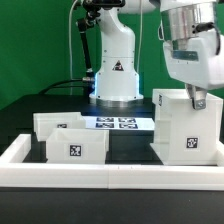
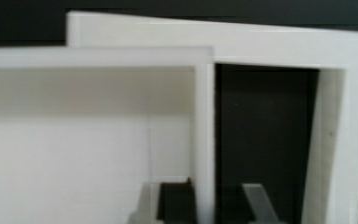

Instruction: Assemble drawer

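Rail: a long white rail point(image 1: 110, 172) is seen nearest, edging the black table point(image 1: 130, 150).
Near tray: a low white drawer tray point(image 1: 75, 148) is set just behind the rail, toward the exterior view's left, upright, with its tag turned to the camera.
Far tray: a second drawer tray point(image 1: 58, 122) is placed just behind the first and a little further left. Whether the two touch cannot be told.
Case: the tall drawer case point(image 1: 188, 130) stands upright at the exterior view's right, apart from both trays, its tag on the near face.
Gripper: the gripper point(image 1: 197, 100) is held at the case's top edge. In the wrist view its dark fingers point(image 2: 172, 205) are parted by a narrow gap, and the edge of a white case wall runs between them (that wall is pinched).
Marker board: the marker board point(image 1: 118, 124) lies flat further back, between trays and case, before the arm's base point(image 1: 115, 75).
Step in hand: the case is judged to be the part being dealt with, by being held. Neither tray is yet seated in it.
Next move: the case is to be moved on into the rail's right corner, then let go.
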Motion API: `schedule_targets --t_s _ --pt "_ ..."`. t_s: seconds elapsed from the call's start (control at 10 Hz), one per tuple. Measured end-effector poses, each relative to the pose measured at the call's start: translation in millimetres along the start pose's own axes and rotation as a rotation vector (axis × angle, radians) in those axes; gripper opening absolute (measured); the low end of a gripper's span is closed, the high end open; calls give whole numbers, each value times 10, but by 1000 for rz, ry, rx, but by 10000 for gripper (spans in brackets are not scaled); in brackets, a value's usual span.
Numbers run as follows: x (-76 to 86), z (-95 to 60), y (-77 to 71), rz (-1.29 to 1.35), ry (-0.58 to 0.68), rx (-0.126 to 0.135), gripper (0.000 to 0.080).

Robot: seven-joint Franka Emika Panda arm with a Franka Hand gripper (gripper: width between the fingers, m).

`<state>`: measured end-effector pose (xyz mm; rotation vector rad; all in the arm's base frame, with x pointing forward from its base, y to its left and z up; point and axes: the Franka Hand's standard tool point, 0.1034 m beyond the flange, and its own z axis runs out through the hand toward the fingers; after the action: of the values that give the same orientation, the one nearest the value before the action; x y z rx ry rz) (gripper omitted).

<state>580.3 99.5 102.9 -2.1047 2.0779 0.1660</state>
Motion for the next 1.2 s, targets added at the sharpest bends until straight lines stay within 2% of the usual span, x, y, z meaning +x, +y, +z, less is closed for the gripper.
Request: schedule_targets --t_s 0.4,0.8,1.1,1.2 --pt "11 12 -367 7 -13 17 38" --pt "58 0 -618 22 -23 32 38" --pt "43 11 -615 7 -24 28 38" --pt "40 12 -615 4 -24 28 119"
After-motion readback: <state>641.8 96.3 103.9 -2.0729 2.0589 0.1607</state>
